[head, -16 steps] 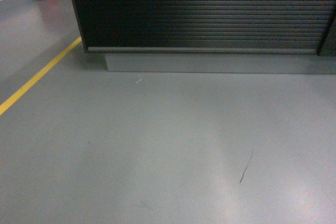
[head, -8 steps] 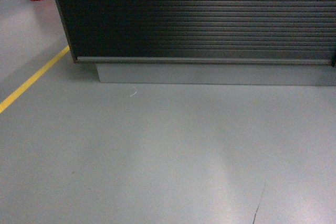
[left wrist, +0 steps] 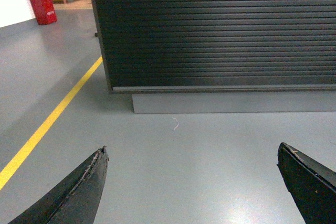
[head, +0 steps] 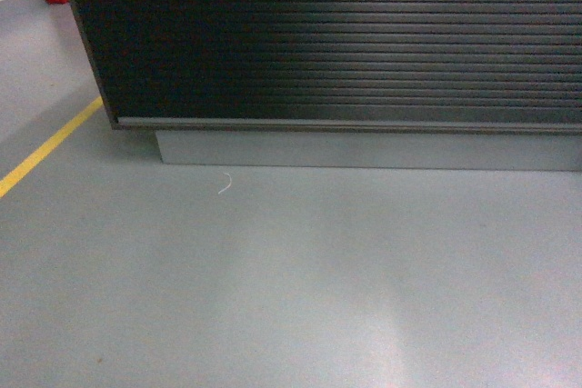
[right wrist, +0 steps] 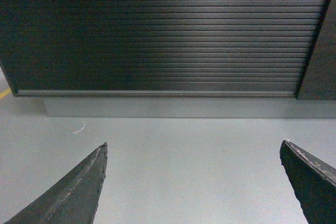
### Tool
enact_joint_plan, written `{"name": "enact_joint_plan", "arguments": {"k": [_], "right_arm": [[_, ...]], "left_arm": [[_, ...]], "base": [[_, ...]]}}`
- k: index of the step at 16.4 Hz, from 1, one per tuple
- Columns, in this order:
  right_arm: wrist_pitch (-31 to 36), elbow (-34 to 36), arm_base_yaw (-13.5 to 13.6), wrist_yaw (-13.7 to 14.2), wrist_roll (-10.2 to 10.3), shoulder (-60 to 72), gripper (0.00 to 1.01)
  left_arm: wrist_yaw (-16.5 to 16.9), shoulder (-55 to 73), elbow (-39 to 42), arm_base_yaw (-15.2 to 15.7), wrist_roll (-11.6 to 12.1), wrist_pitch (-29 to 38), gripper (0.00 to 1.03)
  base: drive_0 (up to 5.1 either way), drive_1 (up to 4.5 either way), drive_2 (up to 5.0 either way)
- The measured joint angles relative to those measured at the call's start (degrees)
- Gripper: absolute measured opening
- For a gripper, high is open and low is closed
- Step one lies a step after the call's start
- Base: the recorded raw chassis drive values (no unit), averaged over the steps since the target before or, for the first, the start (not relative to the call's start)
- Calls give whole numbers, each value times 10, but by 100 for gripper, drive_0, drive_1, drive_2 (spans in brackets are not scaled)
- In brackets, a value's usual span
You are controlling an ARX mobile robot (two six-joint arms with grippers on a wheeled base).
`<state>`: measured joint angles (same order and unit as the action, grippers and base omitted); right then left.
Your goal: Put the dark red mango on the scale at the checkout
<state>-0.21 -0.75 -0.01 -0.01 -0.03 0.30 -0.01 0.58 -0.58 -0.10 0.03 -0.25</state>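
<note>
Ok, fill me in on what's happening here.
The robot faces the checkout, a dark counter with a slatted front, across bare grey floor. Nothing is being handled: the left gripper and the right gripper both have their jaws spread wide with nothing between them. Neither the mango nor the scale shows in any view; the counter top is out of frame. A yellow floor line runs off to the left, and a small white scrap lies near the counter's base.

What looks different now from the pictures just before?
The checkout fills more of the head view and sits lower and further left: the robot has rolled closer. The white scrap slid down, and the dark floor mark dropped out of sight. Both claws, left claw and right claw, are open and empty.
</note>
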Motion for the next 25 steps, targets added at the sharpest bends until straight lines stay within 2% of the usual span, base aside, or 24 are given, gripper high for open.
{"name": "enact_joint_plan", "arguments": {"k": [25], "right_arm": [[0,0,0,0,0,0,98]], "left_arm": [[0,0,0,0,0,1,98]], "base": [[3,289,-283]]}}
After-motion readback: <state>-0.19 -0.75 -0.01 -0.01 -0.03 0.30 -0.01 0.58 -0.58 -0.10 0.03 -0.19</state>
